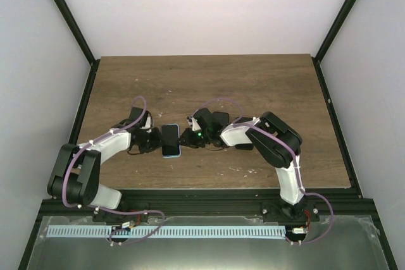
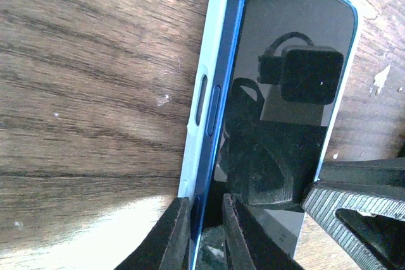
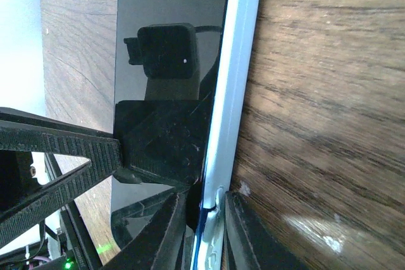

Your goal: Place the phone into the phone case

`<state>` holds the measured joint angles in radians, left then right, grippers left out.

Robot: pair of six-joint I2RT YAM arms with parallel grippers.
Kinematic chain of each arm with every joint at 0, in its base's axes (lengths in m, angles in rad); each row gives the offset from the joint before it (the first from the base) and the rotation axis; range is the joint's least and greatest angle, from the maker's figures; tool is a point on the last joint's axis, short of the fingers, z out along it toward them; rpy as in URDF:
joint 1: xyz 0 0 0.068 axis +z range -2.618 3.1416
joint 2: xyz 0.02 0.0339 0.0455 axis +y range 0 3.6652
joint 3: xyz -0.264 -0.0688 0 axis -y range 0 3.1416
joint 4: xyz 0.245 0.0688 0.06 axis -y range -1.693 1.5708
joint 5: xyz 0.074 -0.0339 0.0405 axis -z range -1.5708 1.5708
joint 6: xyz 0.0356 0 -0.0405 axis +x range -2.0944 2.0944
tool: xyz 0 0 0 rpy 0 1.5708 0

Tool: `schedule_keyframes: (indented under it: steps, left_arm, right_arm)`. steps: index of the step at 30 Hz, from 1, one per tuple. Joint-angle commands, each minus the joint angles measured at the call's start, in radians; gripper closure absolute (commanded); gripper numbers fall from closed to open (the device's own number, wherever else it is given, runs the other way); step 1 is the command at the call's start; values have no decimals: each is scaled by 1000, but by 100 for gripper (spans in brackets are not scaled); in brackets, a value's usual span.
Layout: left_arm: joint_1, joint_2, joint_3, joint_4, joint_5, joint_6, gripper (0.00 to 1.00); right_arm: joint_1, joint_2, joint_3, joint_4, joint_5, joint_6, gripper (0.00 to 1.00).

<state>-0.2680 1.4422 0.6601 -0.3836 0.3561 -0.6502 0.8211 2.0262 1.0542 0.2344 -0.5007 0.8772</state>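
Note:
The phone point(image 1: 169, 138), dark screen up with a blue edge, lies in the pale blue phone case point(image 1: 171, 154) on the wooden table point(image 1: 253, 80) between both arms. In the left wrist view my left gripper point(image 2: 205, 235) is shut across the case wall point(image 2: 201, 61) and the phone's blue edge point(image 2: 229, 61). In the right wrist view my right gripper point(image 3: 205, 235) is shut across the opposite case wall point(image 3: 243, 42) and the phone point(image 3: 164, 4). A thin blue strip of phone shows above the case rim there. Both grippers point(image 1: 154, 141) point(image 1: 188, 138) flank the phone.
Black frame posts point(image 1: 66, 14) point(image 1: 345, 14) rise at the table's back corners. A black rail point(image 1: 202, 195) runs along the table's near edge, with a metal tray point(image 1: 202, 245) below it. White walls surround the table.

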Motion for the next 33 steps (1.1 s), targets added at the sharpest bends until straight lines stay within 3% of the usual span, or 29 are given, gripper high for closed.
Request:
schedule_keyframes:
  steps: [1, 4, 11, 15, 25, 33]
  left_arm:
    - [-16, -34, 13, 101, -9, -24, 76]
    - [5, -141, -8, 61, -68, -37, 65]
    - [68, -111, 13, 33, 79, 23, 63]
    - [70, -62, 3, 54, 94, 45, 60]
    - [80, 74, -15, 125, 103, 79, 73]
    - [50, 73, -71, 199, 256, 42, 76]
  right_arm:
    - [18, 25, 42, 37, 2, 0, 82]
    - [18, 1, 15, 37, 39, 6, 78]
    - [23, 0, -21, 46, 67, 43, 75]
    - [23, -3, -17, 45, 76, 54, 71]
    - [20, 35, -20, 172, -27, 135, 67]
    - [6, -52, -120, 273, -61, 161, 68]
